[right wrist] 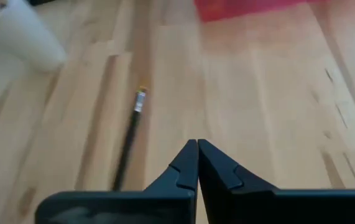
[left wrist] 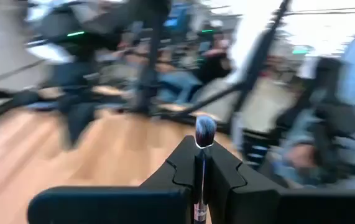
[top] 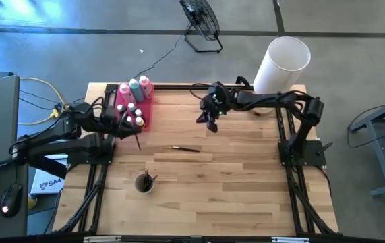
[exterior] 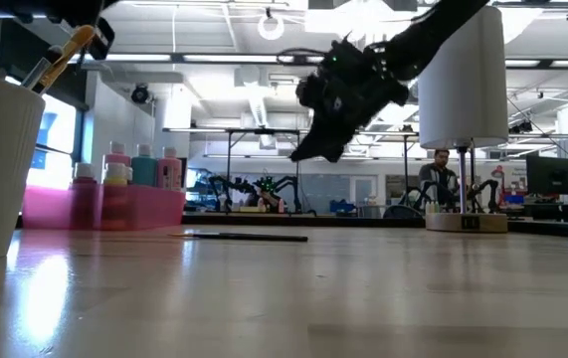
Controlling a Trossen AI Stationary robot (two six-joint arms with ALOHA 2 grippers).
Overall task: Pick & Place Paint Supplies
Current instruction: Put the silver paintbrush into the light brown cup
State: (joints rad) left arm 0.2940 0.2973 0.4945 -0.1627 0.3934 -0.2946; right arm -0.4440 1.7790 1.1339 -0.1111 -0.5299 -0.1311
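Left gripper (left wrist: pixel 200 165) is clamped on a thin brush (left wrist: pixel 203 134), bristle tip poking up between the fingers in its own wrist view. From above it sits at the left edge of the table, just beside the pink tray (top: pixel 146 115), with the dark handle angling down toward the table.

Right gripper (top: pixel 209 120) hangs in the air over the far middle of the table, pinched closed with nothing in it. Its wrist view shows the two tips meeting and bare wood underneath.

Working outward: a second brush (top: pixel 186 149) lies flat on the table near the middle, between the two arms and well apart from the tray. The tray holds the squeeze bottles (top: pixel 133 88) at its far end and the tiny paint pots (top: pixel 135 116) nearer. A white cup (top: pixel 144 183) toward the front already has a couple of brushes standing in it, so I'd guess that's where brushes go.

Handling-wise, my read: these brushes are featherlight, stiff and skinny, so they'll roll or skate on the wood if nudged. I'd grab the loose one mid-handle, fingers across the shaft, well away from the bristles, and come straight down so it doesn't flick away.
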